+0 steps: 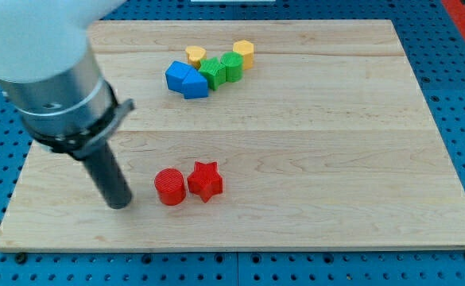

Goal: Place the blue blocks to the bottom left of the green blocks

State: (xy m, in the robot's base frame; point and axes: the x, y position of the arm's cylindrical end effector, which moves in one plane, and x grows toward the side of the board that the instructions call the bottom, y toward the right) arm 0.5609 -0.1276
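Observation:
Two blue blocks point(186, 79) lie touching each other near the view's top middle, just left and slightly below the two green blocks point(221, 69), a star and a cylinder. The blue blocks touch the green star. My tip point(119, 204) rests on the board at the view's lower left, far below the blue blocks and just left of the red cylinder point(169, 187).
A red star point(205, 180) sits right beside the red cylinder. Two yellow blocks lie by the green ones, one point(195, 55) above the green star and one point(243, 52) right of the green cylinder. The wooden board point(319, 159) lies on a blue pegboard.

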